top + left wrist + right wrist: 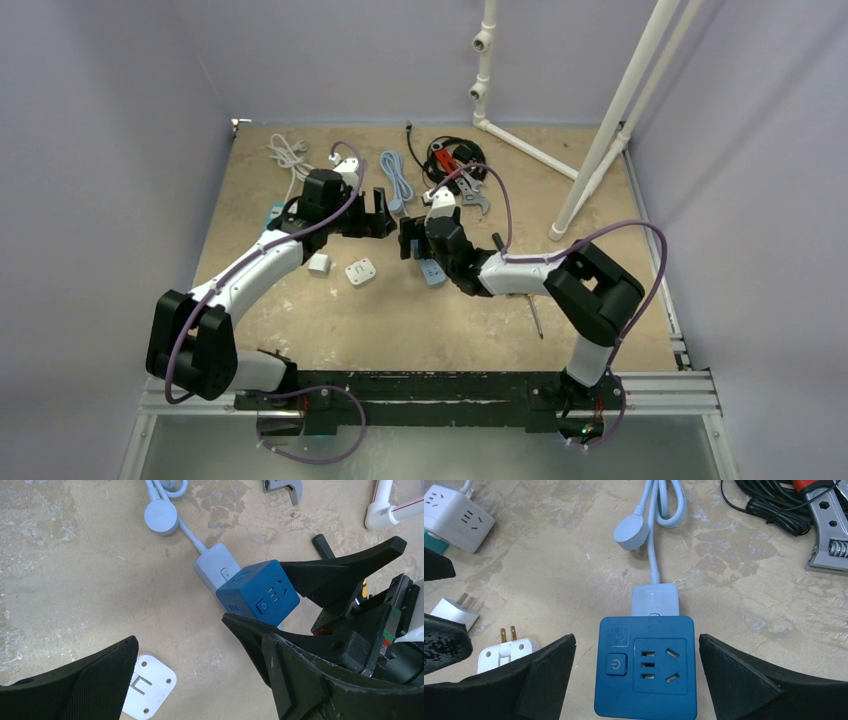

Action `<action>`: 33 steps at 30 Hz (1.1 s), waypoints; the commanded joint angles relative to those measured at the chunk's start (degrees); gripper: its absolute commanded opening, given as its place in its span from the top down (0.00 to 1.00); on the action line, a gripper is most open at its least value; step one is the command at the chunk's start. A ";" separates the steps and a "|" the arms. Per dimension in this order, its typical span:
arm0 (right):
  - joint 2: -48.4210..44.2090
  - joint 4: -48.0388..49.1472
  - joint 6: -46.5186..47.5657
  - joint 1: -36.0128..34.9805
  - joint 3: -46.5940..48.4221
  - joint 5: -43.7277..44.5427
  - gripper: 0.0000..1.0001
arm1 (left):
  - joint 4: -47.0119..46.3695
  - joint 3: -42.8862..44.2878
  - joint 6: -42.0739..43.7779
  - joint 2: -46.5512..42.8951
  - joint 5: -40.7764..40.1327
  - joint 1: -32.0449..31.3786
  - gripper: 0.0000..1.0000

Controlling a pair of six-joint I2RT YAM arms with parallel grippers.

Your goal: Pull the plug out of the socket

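A blue cube socket [646, 667] is plugged into the top of a pale blue-grey power strip on the tan table. The strip's cable runs back to a round plug head [630, 534]. My right gripper [636, 639] is open. Its fingers stand on either side of the cube with a gap on each side. In the left wrist view the socket [260, 595] and the strip [216, 566] sit between the right gripper's fingers [345, 565]. My left gripper [199, 637] is open and empty, just left of the cube. From above, the socket [432, 270] is partly hidden by the right wrist.
A white cube socket [456, 510] and two white adapters [454, 612] [506, 652] lie to the left. A flat white adapter [147, 685] is under my left gripper. A wrench [829, 545] and black cable [774, 505] lie far right. White pipes [600, 130] stand at the back right.
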State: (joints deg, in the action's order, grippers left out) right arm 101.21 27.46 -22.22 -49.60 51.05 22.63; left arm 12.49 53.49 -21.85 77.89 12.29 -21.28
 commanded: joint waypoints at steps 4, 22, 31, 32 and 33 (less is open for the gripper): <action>1.35 1.10 -0.19 -0.25 2.75 -1.98 0.16 | -1.12 0.56 1.31 -1.79 -0.11 0.18 0.06; -4.69 5.23 -0.69 -0.32 -0.98 1.26 1.00 | -3.22 -0.40 -0.13 -2.13 1.81 0.27 0.06; -16.35 21.39 -0.86 -0.56 -11.20 -3.72 1.00 | -7.00 -1.37 -3.77 -0.77 9.26 1.58 0.06; -17.21 22.81 -0.56 -0.80 -12.04 -3.92 1.00 | -8.09 -1.66 -4.53 -0.66 10.94 1.63 0.06; -17.94 24.06 -0.34 -1.15 -12.63 -3.94 1.00 | -9.35 -2.04 -5.28 -0.63 12.64 1.67 0.05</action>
State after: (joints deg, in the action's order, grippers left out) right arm 87.96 36.60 -22.50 -49.60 39.83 20.84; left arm 8.82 52.80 -23.75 77.38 17.91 -20.25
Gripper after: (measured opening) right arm 0.651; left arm 0.941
